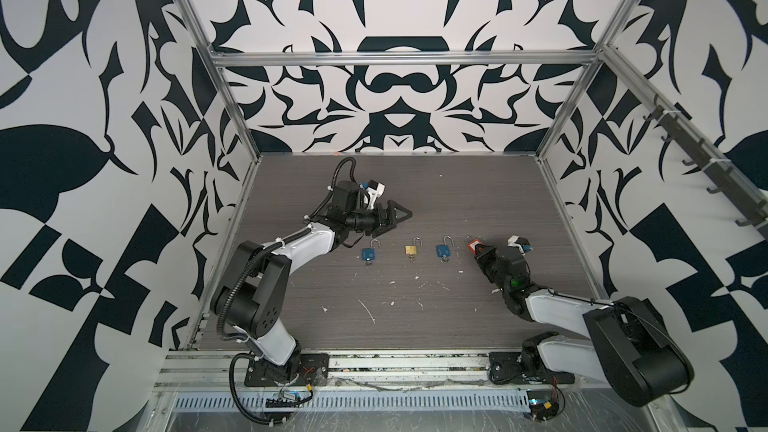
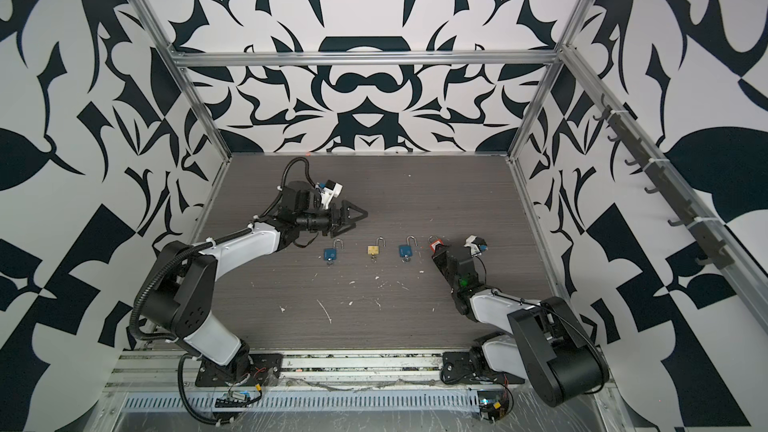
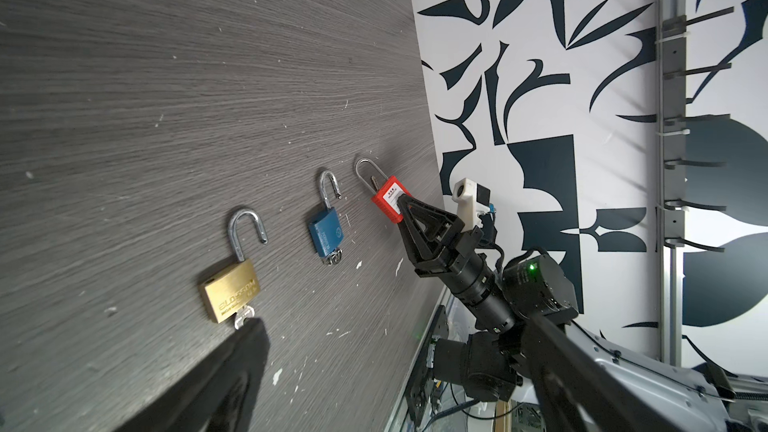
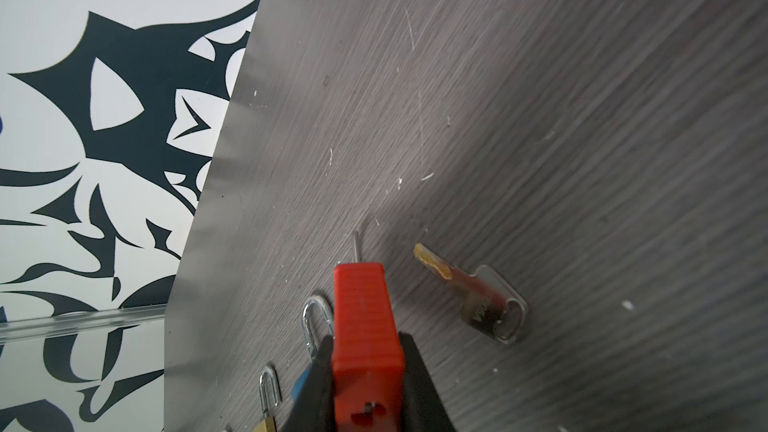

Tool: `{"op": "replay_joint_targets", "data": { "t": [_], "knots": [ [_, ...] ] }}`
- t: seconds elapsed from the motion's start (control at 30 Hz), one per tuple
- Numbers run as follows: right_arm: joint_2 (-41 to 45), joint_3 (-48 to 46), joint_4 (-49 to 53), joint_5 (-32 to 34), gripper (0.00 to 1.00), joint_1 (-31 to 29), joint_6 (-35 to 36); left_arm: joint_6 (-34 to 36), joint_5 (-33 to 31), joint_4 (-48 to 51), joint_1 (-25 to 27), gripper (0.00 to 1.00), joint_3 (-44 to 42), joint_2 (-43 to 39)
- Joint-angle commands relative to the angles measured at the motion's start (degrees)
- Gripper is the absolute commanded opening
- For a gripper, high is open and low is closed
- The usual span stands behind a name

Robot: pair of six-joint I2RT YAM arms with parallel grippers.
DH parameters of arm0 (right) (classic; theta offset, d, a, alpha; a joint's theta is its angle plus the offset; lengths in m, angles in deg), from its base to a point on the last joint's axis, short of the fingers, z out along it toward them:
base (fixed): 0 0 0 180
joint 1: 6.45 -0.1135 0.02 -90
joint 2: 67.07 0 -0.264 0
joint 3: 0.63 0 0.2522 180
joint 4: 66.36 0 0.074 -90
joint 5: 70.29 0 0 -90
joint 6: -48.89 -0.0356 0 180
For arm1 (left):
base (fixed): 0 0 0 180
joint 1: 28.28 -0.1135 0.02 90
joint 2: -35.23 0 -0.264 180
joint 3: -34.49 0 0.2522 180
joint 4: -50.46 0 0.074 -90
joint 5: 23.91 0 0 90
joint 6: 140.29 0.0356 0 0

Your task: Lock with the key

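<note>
My right gripper point(image 1: 480, 252) is shut on a red padlock point(image 1: 472, 246) at the right end of a row of padlocks, low over the table. In the right wrist view the red padlock point(image 4: 365, 326) sits between the jaws with its keyhole end toward the camera. A loose key point(image 4: 478, 297) with a silver head lies flat on the table beside it. My left gripper point(image 1: 399, 214) hangs open and empty behind the left end of the row. The left wrist view shows the red padlock point(image 3: 388, 199) with its long silver shackle, and the right gripper point(image 3: 405, 205) clamped on its body.
Three more padlocks lie in the row with shackles open and keys in their bottoms: a blue one point(image 1: 368, 252), a brass one point(image 1: 411, 248) and another blue one point(image 1: 443, 248). Patterned walls and an aluminium frame point(image 1: 399, 58) enclose the grey table point(image 1: 395, 326).
</note>
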Motion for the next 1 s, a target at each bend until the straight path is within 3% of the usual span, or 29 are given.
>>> {"op": "replay_joint_targets", "data": {
  "t": [0.0,0.23,0.6,0.73,0.97],
  "knots": [
    [0.1,-0.9,-2.9,1.0,0.16,-0.3,-0.2,0.3,1.4,-1.4,0.1,0.99,0.3,0.0],
    [-2.6,-0.8,-3.8,-2.2,0.25,-0.4,-1.1,0.0,2.1,-2.5,0.1,0.99,0.4,0.9],
    [-3.1,-0.2,-1.7,-1.8,0.43,-0.8,-3.0,0.5,2.5,-2.1,0.1,0.99,-0.1,0.0],
    [1.9,0.8,5.9,-0.5,0.51,-0.9,-2.0,1.2,2.3,-1.7,0.1,0.99,-0.4,-0.5],
    [16.1,5.6,28.2,2.5,0.52,-1.0,6.2,3.9,-0.2,0.9,0.1,0.99,-1.9,-4.1]
  ]
}}
